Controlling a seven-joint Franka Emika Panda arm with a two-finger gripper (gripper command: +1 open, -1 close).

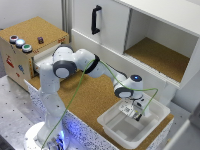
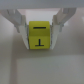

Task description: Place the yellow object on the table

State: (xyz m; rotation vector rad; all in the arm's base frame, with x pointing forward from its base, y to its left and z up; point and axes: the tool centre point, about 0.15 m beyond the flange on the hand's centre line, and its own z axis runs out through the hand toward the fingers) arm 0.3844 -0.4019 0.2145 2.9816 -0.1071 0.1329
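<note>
In the wrist view a small yellow object [image 2: 40, 35], a cube with a black T mark on one face, sits between my two fingers [image 2: 23, 31], which press on its sides. My gripper [image 1: 134, 114] hangs low inside a white bin [image 1: 120, 131] at the exterior view's right end of the brown cork table [image 1: 87, 97]. The cube itself is too small to make out in the exterior view. Below the cube the wrist view shows only the bin's pale floor.
A cork-topped wooden box [image 1: 30, 47] with coloured buttons stands at the exterior view's left. A white cabinet [image 1: 145, 40] with a black handle and a cork shelf rises behind the table. A green cable [image 1: 80, 87] runs along the arm.
</note>
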